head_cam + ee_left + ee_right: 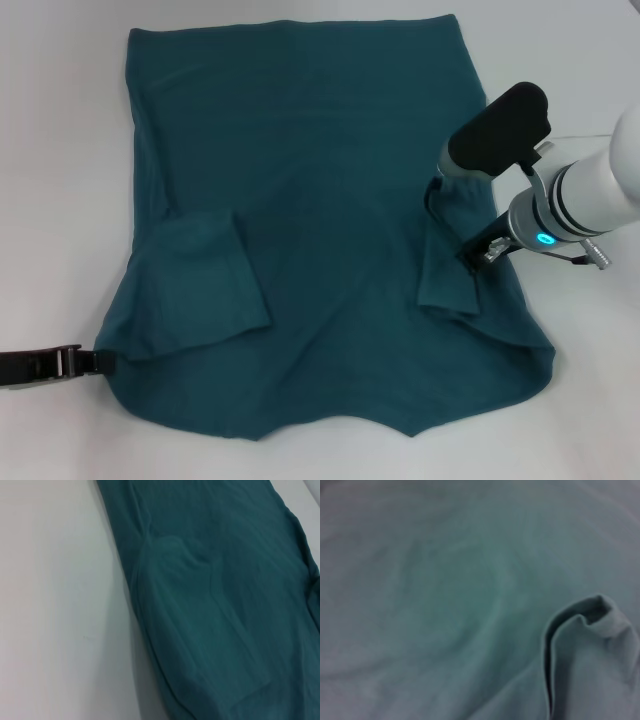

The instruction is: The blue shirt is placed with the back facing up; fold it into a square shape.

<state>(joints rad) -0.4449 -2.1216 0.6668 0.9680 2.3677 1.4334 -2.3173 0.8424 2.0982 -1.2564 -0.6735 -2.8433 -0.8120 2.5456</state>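
The blue shirt [320,180] lies flat on the white table, plain side up, hem at the far side and collar at the near edge. Its left sleeve [205,285] is folded inward onto the body. Its right sleeve [447,285] is also folded inward in a narrow flap. My right gripper [470,255] sits low over that right sleeve flap, touching or nearly touching the cloth. The right wrist view shows a raised fold of the cloth [590,650] close up. My left gripper [95,360] holds the shirt's edge at its near left corner. The left wrist view shows the shirt's left side [225,605].
The white table [50,150] shows bare on the left, right and near sides of the shirt. The right arm's white forearm [600,190] reaches in from the right edge above the table.
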